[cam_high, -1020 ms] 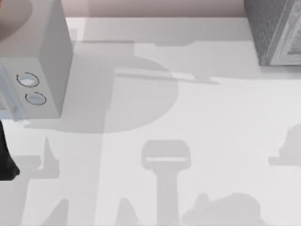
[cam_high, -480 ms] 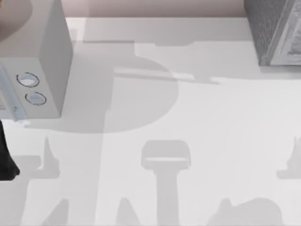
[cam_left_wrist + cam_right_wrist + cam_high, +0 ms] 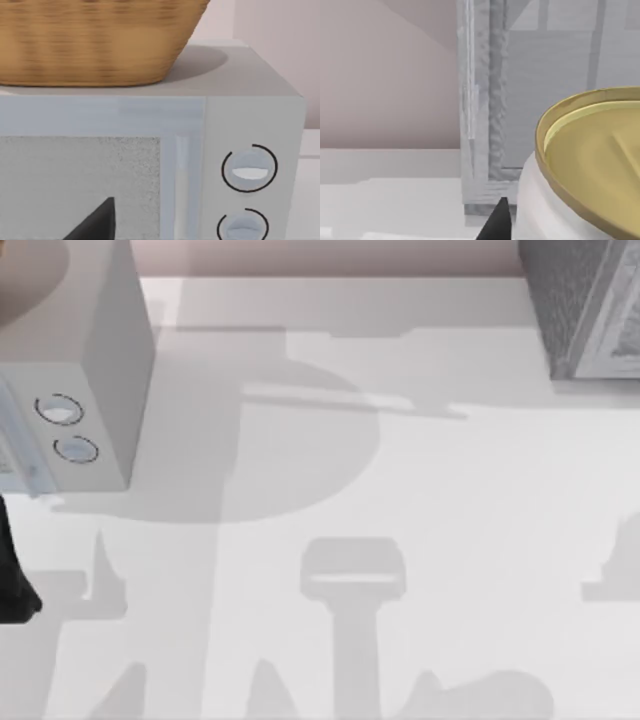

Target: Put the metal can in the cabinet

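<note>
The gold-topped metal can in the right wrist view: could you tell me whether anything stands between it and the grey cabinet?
Nothing visible does. The gold-topped, white-sided metal can sits close to the camera, and past it stands the grey textured cabinet, its front frame and pale panels in plain sight. Between them lies bare white table, without any object in the path.

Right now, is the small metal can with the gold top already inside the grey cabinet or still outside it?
Outside. In the right wrist view the metal can is in front of the grey cabinet, with the cabinet's frame edge behind it.
</note>
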Tool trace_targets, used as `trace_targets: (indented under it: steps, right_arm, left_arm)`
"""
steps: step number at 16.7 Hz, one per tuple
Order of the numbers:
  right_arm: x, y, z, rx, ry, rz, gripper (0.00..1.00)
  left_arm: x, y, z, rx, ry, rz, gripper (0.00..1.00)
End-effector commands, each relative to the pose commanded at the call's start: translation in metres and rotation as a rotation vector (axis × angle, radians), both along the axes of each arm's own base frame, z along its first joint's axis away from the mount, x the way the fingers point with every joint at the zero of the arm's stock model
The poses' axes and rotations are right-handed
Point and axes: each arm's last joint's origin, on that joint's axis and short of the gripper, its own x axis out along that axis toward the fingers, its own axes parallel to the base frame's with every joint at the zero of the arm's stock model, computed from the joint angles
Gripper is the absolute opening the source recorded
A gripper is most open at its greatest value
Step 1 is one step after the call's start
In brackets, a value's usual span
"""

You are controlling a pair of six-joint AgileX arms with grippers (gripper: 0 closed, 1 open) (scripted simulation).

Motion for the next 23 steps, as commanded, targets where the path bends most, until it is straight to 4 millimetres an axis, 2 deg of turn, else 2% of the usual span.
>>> trace_targets:
  steps: [3,6,10,13,15,18,21,23]
  right_arm:
    - [0.004,0.002,0.052,-0.002,-0.007,0.003,0.0]
    - [0.016,0.006,0.114,-0.005,-0.01,0.0,0.0]
    - [0.049,0.014,0.195,-0.008,-0.008,-0.006,0.0]
    - [0.081,0.023,0.244,-0.008,-0.004,-0.01,0.0]
    - [0.102,0.029,0.269,-0.006,-0.001,-0.011,0.0]
    - [0.13,0.039,0.295,-0.003,0.002,-0.012,0.0]
    - [0.147,0.045,0.307,-0.001,0.006,-0.011,0.0]
    - [0.151,0.046,0.309,0.0,0.008,-0.011,0.0]
  left_arm:
    - [0.0,0.0,0.0,0.0,0.0,0.0,1.0]
    - [0.0,0.0,0.0,0.0,0.0,0.0,1.0]
    - [0.0,0.0,0.0,0.0,0.0,0.0,1.0]
    - [0.0,0.0,0.0,0.0,0.0,0.0,1.0]
    - [0.0,0.0,0.0,0.0,0.0,0.0,1.0]
    - [0.0,0.0,0.0,0.0,0.0,0.0,1.0]
    - [0.0,0.0,0.0,0.0,0.0,0.0,1.0]
    - [0.0,0.0,0.0,0.0,0.0,0.0,1.0]
